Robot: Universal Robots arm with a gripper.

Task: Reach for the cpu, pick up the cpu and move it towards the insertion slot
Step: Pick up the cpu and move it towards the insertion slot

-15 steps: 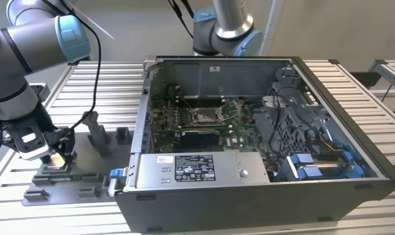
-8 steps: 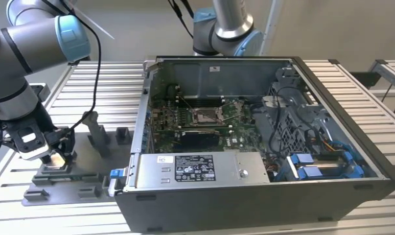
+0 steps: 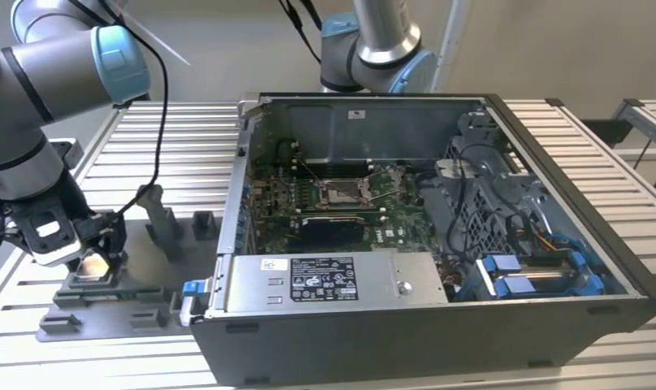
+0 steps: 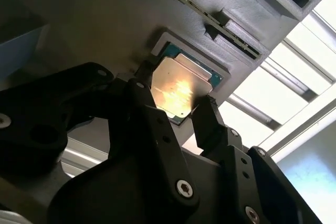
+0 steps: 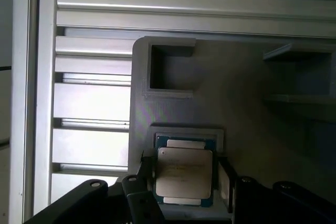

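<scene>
The cpu (image 5: 185, 174), a flat square chip with a pale metallic lid on a green rim, sits in a square recess of the matte grey plastic fixture (image 5: 236, 87). I see the black pincer (image 5: 186, 179) spread, one finger at each side of the chip. The fixture lies on the ribbed aluminium desk (image 5: 89, 103).

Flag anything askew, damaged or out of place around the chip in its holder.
Nothing stands out. The small square silvery cpu lies flat and square in its recess in the grey plastic fixture block, and the black claw straddles it evenly.
</scene>
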